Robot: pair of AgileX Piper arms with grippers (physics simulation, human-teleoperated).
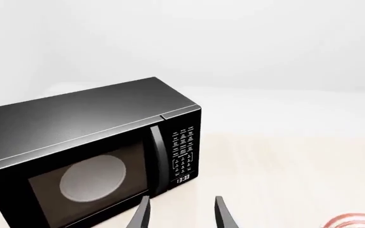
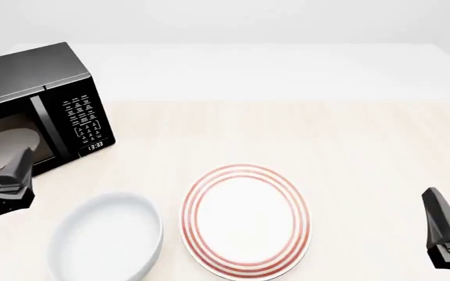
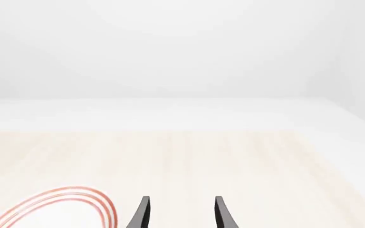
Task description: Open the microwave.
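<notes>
Microwave (image 2: 33, 111): black, door shut, at the table's (image 2: 350, 134) far left corner; clock reads 13:33.
My left gripper (image 1: 181, 213): fingers spread, holding nothing, just before the microwave's door handle.
My right gripper (image 3: 181, 213): fingers spread, holding nothing, well apart from the microwave.
Red-ringed plate (image 2: 245, 219): nearer than the microwave.
White bowl (image 2: 108, 237): beside the plate, on the microwave's side.

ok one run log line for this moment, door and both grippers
microwave door shut | left gripper open, facing door | right gripper open, idle
</notes>
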